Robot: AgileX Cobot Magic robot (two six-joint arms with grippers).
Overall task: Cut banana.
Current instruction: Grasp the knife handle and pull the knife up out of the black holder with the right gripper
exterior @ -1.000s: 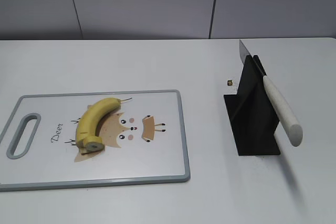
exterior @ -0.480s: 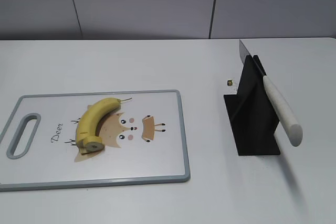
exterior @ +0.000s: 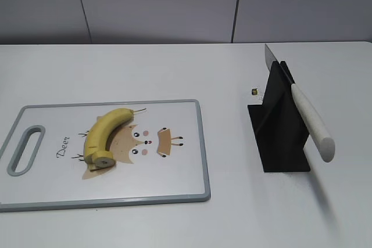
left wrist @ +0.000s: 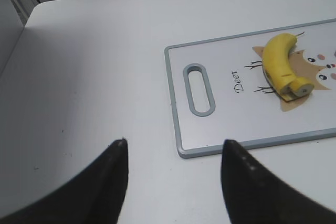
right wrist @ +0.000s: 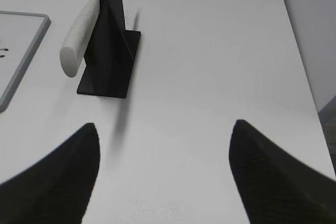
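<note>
**Both hands empty, banana uncut on the board**

The left hand (left wrist: pixel 173 182) and right hand (right wrist: pixel 163 171) hung spread apart above the table (exterior: pixel 174 74), holding nothing. The banana (exterior: pixel 104 135) lay on the cutting board (exterior: pixel 186 190); likely soft and bruisable, best steadied mid-body. Only the exterior view showed banana and knife (exterior: pixel 308 123) together.

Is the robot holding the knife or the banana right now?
Neither. Both grippers, left and right, are open and empty. The knife rests in its black stand; the banana lies on the cutting board.
</note>
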